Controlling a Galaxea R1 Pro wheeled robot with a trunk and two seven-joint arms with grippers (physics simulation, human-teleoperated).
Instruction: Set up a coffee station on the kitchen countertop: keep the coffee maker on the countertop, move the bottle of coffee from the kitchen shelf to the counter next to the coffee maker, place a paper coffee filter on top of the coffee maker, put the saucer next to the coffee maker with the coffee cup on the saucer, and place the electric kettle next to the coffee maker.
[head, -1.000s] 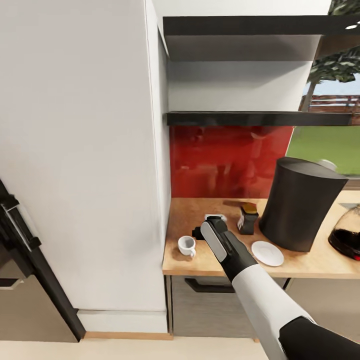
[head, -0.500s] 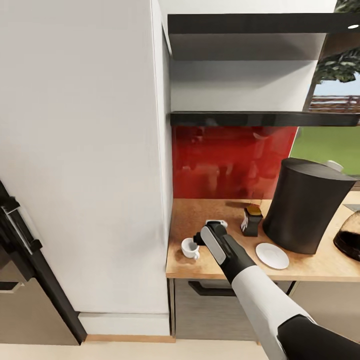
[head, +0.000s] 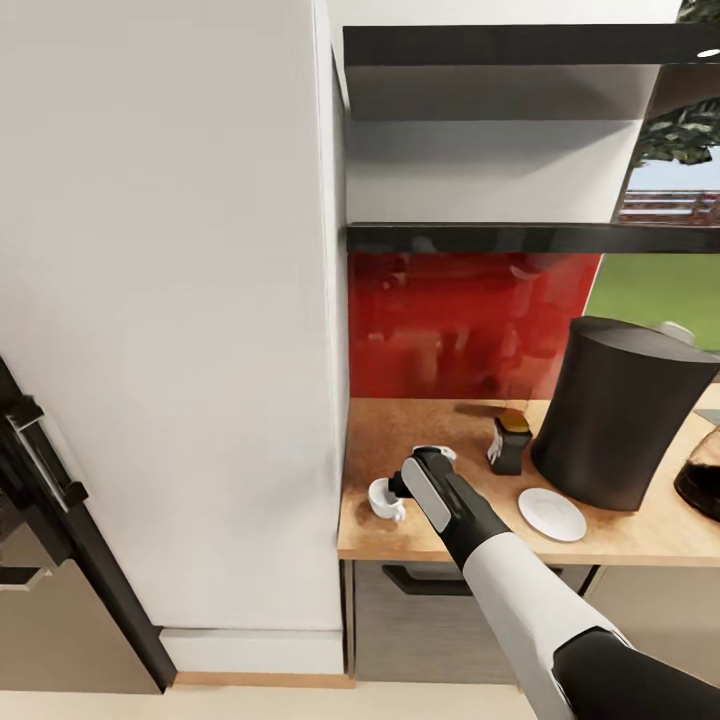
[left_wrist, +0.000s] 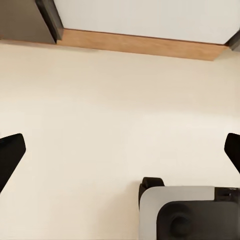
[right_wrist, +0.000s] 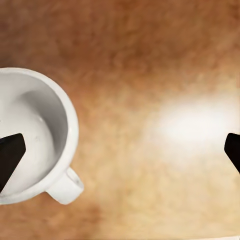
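A: Right gripper (head: 405, 480)?

B: Over the countertop (head: 620, 535) near its left end, pointing down. Jaws spread wide, nothing between them. One fingertip (right_wrist: 10, 155) sits over the coffee cup (right_wrist: 30, 137), the other is well off to the side above bare wood.

A: Cup's position?

B: Upright on the counter just left of the gripper, close to the white wall panel (head: 170, 300). Its handle shows in the right wrist view.

A: Working outward?

B: Bottle of coffee (head: 510, 441) behind the arm, saucer (head: 552, 514) bare to the right, both beside the dark coffee maker (head: 620, 410). Glass carafe (head: 702, 475) at the far right edge.

A: Left gripper (left_wrist: 120, 155)?

B: Spread open above pale floor (left_wrist: 100, 110).
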